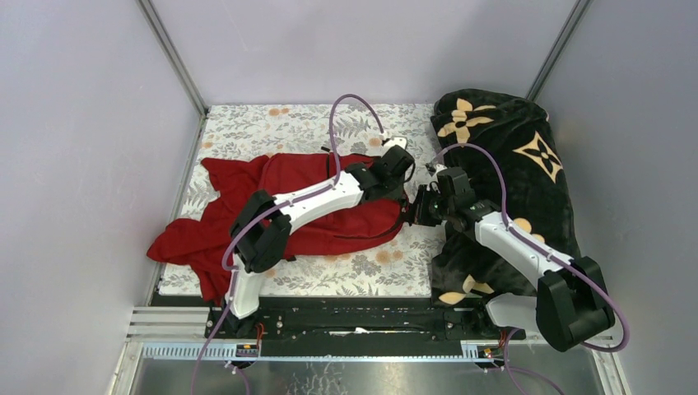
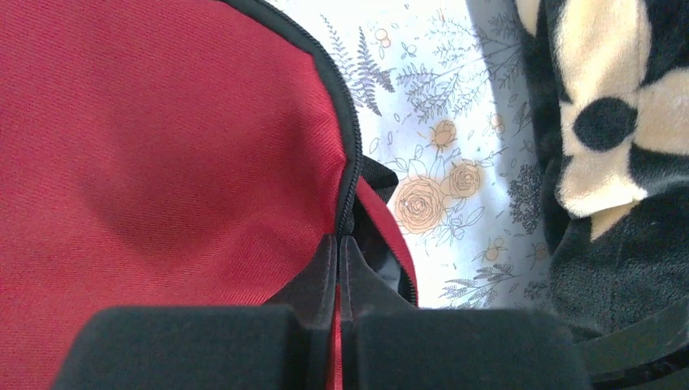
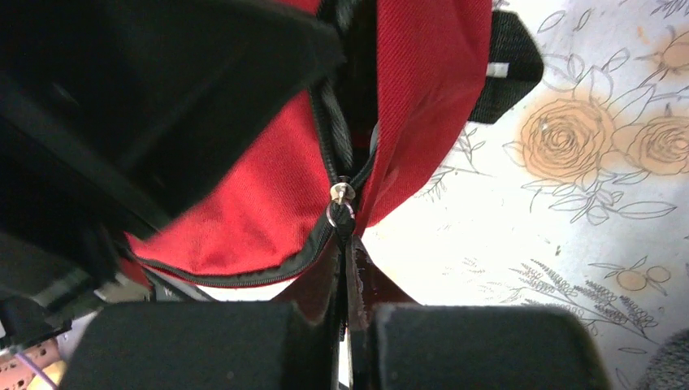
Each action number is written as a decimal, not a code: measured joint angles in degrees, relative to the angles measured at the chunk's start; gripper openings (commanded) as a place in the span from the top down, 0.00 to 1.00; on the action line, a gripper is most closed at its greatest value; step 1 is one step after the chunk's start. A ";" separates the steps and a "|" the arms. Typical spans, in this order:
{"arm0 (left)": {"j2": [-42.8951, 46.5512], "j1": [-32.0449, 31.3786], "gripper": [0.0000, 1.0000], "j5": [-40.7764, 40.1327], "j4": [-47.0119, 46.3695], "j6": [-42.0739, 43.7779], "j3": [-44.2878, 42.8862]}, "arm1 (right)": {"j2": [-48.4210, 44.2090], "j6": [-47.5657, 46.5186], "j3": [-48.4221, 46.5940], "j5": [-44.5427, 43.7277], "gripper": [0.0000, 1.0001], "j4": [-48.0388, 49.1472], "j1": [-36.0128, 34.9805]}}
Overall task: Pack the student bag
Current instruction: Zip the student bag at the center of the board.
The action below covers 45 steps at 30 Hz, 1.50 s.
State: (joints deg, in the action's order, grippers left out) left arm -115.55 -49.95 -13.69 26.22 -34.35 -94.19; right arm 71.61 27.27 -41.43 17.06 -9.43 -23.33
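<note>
While the backpack lies flat at the middle of the tabletop, its zip end toward three o'clock, the left tool is pressed together on the zip seam and the right tool is clamped on the zip pull. Likely trouble: the thin pull sliding out of the fingers, or slack fabric bunching and jamming the zip if the seam grip gives. Count: one backpack, one blanket at three o'clock, one loose red cloth at eight o'clock, two tools.
</note>
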 measured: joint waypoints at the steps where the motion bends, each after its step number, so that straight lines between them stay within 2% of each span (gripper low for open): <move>1: 0.44 0.48 1.00 0.42 -0.09 -0.15 0.33 | -0.17 0.02 0.28 0.26 1.00 -0.02 -0.04; 12: 1.92 3.45 1.00 1.60 -0.98 -0.94 0.83 | -3.28 0.96 2.73 4.17 1.00 -1.46 -2.60; 13: 1.95 3.45 0.96 1.88 -1.01 -0.94 0.83 | -3.58 1.05 2.73 4.26 1.00 -1.68 -2.64; 14: 1.95 3.45 0.77 2.03 -1.01 -0.90 0.83 | -3.91 1.07 2.73 4.28 1.00 -1.88 -2.64; 15: 1.95 3.45 0.64 2.34 -1.01 -0.76 0.83 | -4.15 1.07 2.73 4.24 1.00 -2.03 -2.64; 19: 3.93 3.63 0.38 3.19 -2.38 0.68 2.67 | -4.11 1.05 2.56 3.80 1.00 -3.43 -2.67; 20: 5.16 3.74 0.37 3.23 -2.60 1.20 3.69 | -3.85 1.01 2.19 3.58 1.00 -4.26 -2.67; 25: 16.94 3.96 0.40 3.30 -4.22 4.70 12.55 | -2.32 1.01 0.48 3.54 1.00 -5.40 -2.67; 29: 27.54 3.87 0.26 5.40 -7.10 10.86 21.46 | -1.53 1.03 -0.20 3.56 1.00 -5.40 -2.67; 32: 34.10 1.18 0.22 6.29 -8.41 16.87 29.22 | -0.72 1.05 -0.70 3.56 1.00 -5.33 -2.67; 35: 35.67 -4.74 0.21 5.20 -9.09 21.92 33.07 | 0.17 1.09 -0.94 3.65 1.00 -5.16 -2.67; 38: 34.80 -10.19 0.12 2.82 -10.51 25.03 35.04 | 1.38 1.22 -1.36 3.72 1.00 -5.09 -2.67; 45: 28.76 -13.73 0.14 -6.58 -15.98 26.95 36.41 | 1.73 1.64 -1.73 4.11 1.00 -4.87 -2.67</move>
State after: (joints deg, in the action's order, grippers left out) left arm -86.78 -63.68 -20.27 10.24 -7.40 -57.78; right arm 73.34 28.91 -43.16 21.17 -14.31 -26.00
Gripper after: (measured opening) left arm 0.861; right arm 0.020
